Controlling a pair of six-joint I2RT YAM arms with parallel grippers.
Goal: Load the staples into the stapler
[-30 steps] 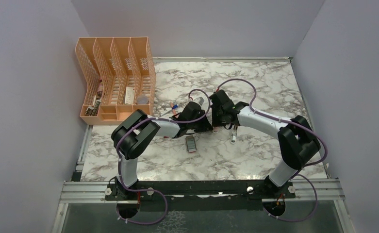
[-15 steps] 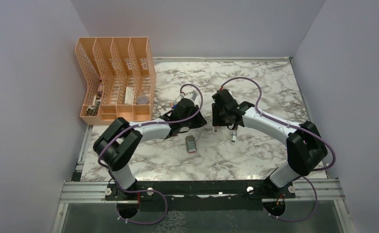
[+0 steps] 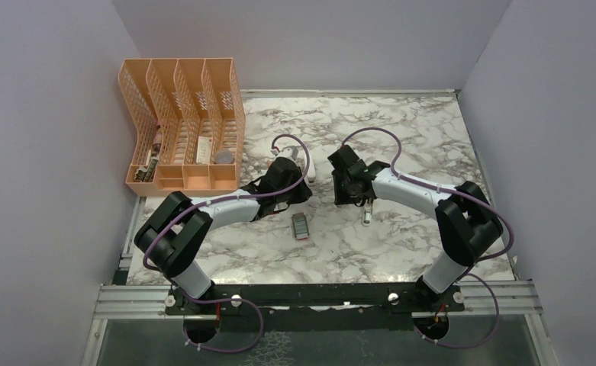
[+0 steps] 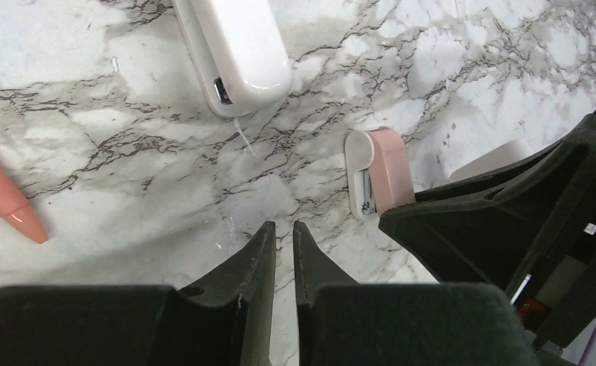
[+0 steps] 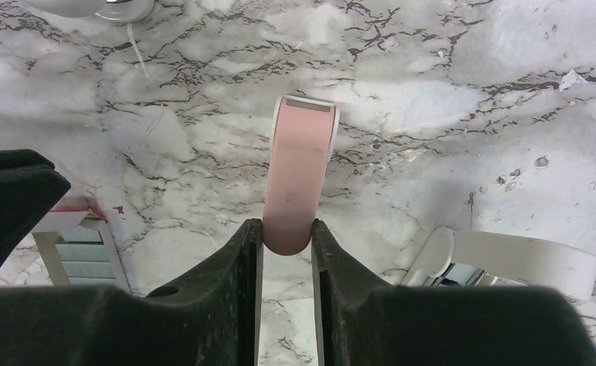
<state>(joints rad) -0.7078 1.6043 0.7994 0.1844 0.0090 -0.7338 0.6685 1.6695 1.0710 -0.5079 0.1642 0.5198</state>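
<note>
Pink stapler (image 5: 298,171) is gripped in the right gripper (image 5: 288,226) jaws; left gripper (image 4: 283,227) jaws nearly closed, empty. Loading seems unstarted; next, likely open the stapler.

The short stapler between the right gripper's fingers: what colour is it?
The stapler is pink with a white far end; the right wrist view shows it best.

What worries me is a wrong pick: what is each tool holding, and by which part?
The right tool pinches the pink stapler by the rounded end nearest its wrist. The left tool holds nothing, its fingers almost together.
</note>
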